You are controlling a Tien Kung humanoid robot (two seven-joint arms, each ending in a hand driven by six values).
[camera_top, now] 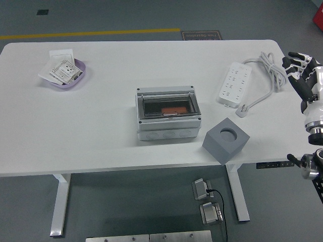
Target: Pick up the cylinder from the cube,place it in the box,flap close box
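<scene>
A grey box (167, 115) with a dark see-through lid lies shut at the table's middle; an orange shape shows through the lid. The grey cube (226, 140) stands at the front edge, right of the box, and its round hole on top holds nothing. No cylinder shows outside the box. My right hand (301, 73) hangs off the table's right edge, fingers relaxed and spread, holding nothing. My left arm is out of view.
A white power strip (234, 82) with its coiled cable (268, 65) lies at the right rear. A purple dish (65, 74) with paper packets sits at the left rear. The white table (101, 126) spans the view.
</scene>
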